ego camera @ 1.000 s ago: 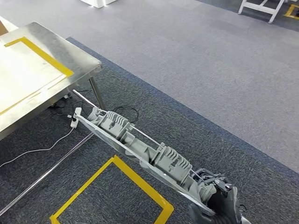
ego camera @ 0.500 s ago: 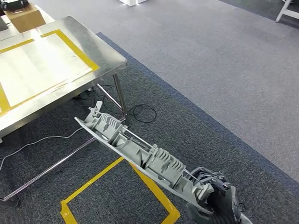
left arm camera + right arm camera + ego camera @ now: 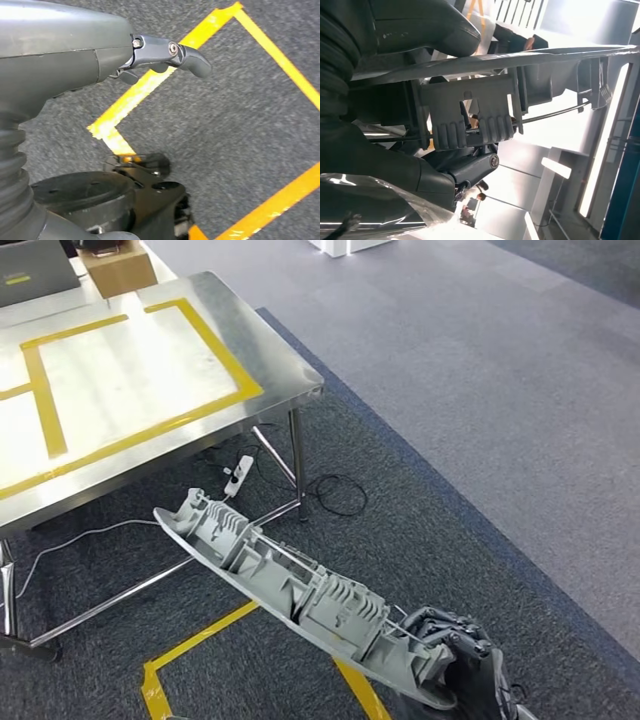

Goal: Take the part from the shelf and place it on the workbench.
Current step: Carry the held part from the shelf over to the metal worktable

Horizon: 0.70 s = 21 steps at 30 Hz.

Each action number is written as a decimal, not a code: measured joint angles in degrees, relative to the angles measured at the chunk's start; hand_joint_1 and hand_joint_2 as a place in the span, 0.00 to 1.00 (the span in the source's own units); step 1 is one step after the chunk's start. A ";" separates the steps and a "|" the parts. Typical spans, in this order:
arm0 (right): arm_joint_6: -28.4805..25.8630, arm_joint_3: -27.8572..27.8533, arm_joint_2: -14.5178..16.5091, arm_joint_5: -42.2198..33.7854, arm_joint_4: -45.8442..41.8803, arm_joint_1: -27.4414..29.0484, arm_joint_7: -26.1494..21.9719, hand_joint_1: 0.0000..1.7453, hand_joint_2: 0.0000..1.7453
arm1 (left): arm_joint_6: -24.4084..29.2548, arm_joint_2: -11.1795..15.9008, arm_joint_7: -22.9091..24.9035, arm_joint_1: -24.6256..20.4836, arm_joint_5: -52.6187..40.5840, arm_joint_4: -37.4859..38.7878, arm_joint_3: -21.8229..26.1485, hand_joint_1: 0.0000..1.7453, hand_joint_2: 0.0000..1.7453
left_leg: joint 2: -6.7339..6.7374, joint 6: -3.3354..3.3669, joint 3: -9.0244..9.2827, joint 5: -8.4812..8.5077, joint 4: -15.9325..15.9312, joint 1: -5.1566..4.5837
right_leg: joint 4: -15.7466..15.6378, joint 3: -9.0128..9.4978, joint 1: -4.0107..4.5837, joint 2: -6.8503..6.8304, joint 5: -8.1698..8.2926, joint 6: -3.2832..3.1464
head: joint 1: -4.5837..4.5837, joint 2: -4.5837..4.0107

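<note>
My right hand (image 3: 460,660) grips one end of a long grey plastic part (image 3: 294,590) with ribs and a thin metal rod along it. The part sticks out to the front left, over the dark carpet, its far tip just short of the steel workbench (image 3: 279,360). Close up in the right wrist view, the part (image 3: 471,107) lies between the thick thumb and the dark fingers (image 3: 471,170). My left hand (image 3: 113,45) hangs over the carpet, one finger (image 3: 177,52) stretched out, holding nothing.
The workbench top carries yellow tape outlines (image 3: 181,370) and a cardboard box (image 3: 113,265) at its far edge. A power strip (image 3: 240,472) and cables lie under its legs (image 3: 296,455). A yellow tape square (image 3: 196,650) marks the carpet below the part.
The camera has swung left, so the workbench has slid right and more of its top shows. The part stays in my right hand, pointing at the bench.
</note>
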 joint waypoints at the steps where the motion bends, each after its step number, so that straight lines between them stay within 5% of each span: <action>1: -0.07 0.08 -0.04 0.03 -0.02 -0.01 -0.02 1.00 1.00 | -0.01 0.01 0.01 -0.03 0.09 0.00 -0.05 0.00 1.00 | -0.09 -0.29 0.12 -0.34 -0.06 -0.06 | -0.75 0.56 0.11 0.04 -0.38 -0.32 | -0.03 0.00; 5: -0.32 0.14 -0.13 0.10 -0.05 0.03 -0.02 1.00 1.00 | 0.01 0.10 0.01 -0.21 0.26 0.00 -0.22 0.00 1.00 | 0.02 -1.57 -0.01 -1.82 1.42 0.05 | -1.66 1.89 -0.12 0.06 -1.58 -1.68 | -0.29 0.01; 8: -0.48 0.25 -0.15 0.11 -0.05 -0.02 -0.05 1.00 1.00 | 0.03 0.15 0.01 -0.15 0.45 0.00 -0.31 0.00 1.00 | 0.10 -2.44 -6.32 -5.35 12.34 0.41 | -1.99 3.65 -0.25 -0.12 -3.01 -2.19 | -0.61 0.01; 10: -0.70 0.42 -0.18 0.21 -0.05 0.01 -0.04 1.00 1.00 | 0.04 0.15 0.01 0.12 0.80 0.00 -0.47 0.00 1.00 | 0.11 -2.69 -10.60 -4.95 17.35 0.63 | -1.99 5.19 -0.27 -0.03 -4.31 -2.09 | -0.63 0.01; 13: -1.56 0.69 -0.20 0.68 -0.16 0.10 -0.02 1.00 1.00 | 0.05 0.22 0.01 0.40 1.48 0.01 -1.08 0.00 1.00 | 0.17 -2.48 -10.48 3.53 10.68 0.78 | -2.11 8.35 -0.37 0.10 -6.67 -1.66 | -0.64 0.01; 15: -2.24 0.91 -0.22 0.82 -0.39 0.06 -0.04 1.00 1.00 | 0.11 0.28 -0.01 0.48 1.82 0.02 -1.35 0.00 1.00 | 0.51 -1.77 -8.92 6.53 6.12 0.34 | -2.29 9.94 -0.29 -0.02 -7.85 -1.12 | -0.59 -0.01; 19: -3.09 1.20 -0.37 1.29 -1.16 -0.32 -0.02 1.00 1.00 | 0.25 0.37 -0.05 0.23 2.41 0.02 -1.68 0.00 1.00 | 0.38 0.33 -7.17 4.48 3.31 -0.11 | -3.40 10.96 -0.37 -0.81 -8.94 0.34 | -0.48 0.02; 21: -3.38 1.36 -0.67 1.69 -1.51 -0.63 -0.02 1.00 1.00 | 0.27 0.38 -0.11 0.07 2.56 0.02 -1.84 0.00 1.00 | -0.24 0.82 -5.63 3.83 1.38 0.31 | -0.68 9.67 -0.37 -0.70 -10.49 0.79 | 0.01 0.02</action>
